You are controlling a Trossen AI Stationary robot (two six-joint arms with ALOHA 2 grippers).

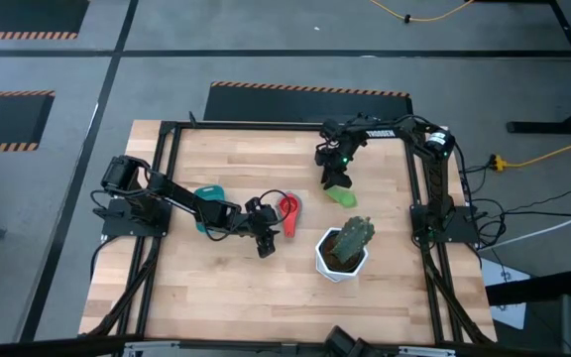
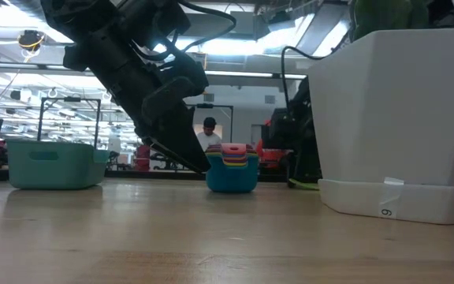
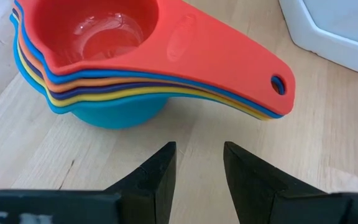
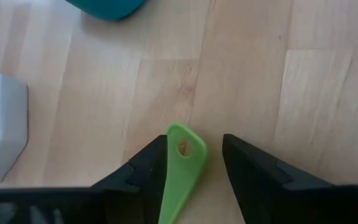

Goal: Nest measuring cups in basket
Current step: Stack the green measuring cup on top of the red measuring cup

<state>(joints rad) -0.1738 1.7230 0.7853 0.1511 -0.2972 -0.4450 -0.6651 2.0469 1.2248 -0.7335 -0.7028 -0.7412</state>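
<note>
Two grippers stand open and empty. Ahead of our left gripper (image 3: pixel 194 168) sits the cup stack (image 3: pixel 104 68), red on top; the basket (image 1: pixel 209 198) lies behind. Our right gripper (image 4: pixel 194 165) straddles the green cup (image 4: pixel 180 168) handle. Smooth, thin plastic handles may slip or tip the stack.

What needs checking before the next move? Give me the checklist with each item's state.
1. Stack of nested cups upright on the table, red on top: ok.
2. Left gripper open, short of the stack's handle: ok.
3. Green cup off the stack: not ok.
4. Right gripper open, green handle between its fingers: ok.
5. Basket upright: ok; whether empty: cannot tell.
6. White pot close beside the stack: not ok.
</note>
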